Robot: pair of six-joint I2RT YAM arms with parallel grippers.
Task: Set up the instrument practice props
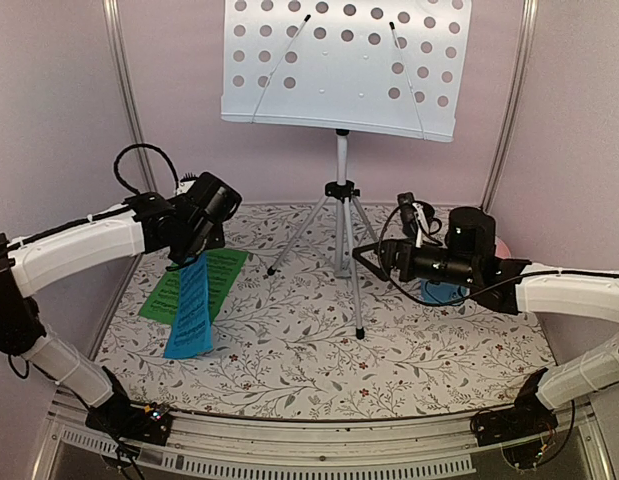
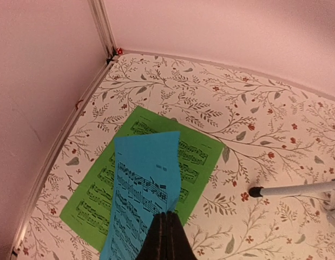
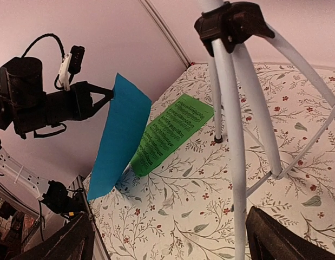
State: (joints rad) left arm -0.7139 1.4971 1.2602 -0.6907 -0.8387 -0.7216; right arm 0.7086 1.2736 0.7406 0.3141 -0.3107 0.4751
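Note:
The pale perforated music stand (image 1: 344,65) stands on its silver tripod (image 1: 341,215) at the back centre. My left gripper (image 1: 189,258) is shut on the top edge of the blue music sheet (image 1: 190,315), which hangs with its lower end on the table. The sheet (image 2: 145,179) shows below the closed fingertips (image 2: 166,219). The green music sheet (image 1: 217,272) lies flat beneath it (image 2: 197,157). My right gripper (image 1: 374,255) is open by the tripod; one leg (image 3: 235,162) stands between its fingers (image 3: 281,238), close to the right one. The metronome is not clearly visible.
A bright blue object (image 1: 444,292) lies partly hidden under my right arm; I cannot tell what it is. A pink plate edge (image 1: 502,247) shows behind that arm. Pink walls close the back and sides. The floral cloth (image 1: 319,350) covers the table.

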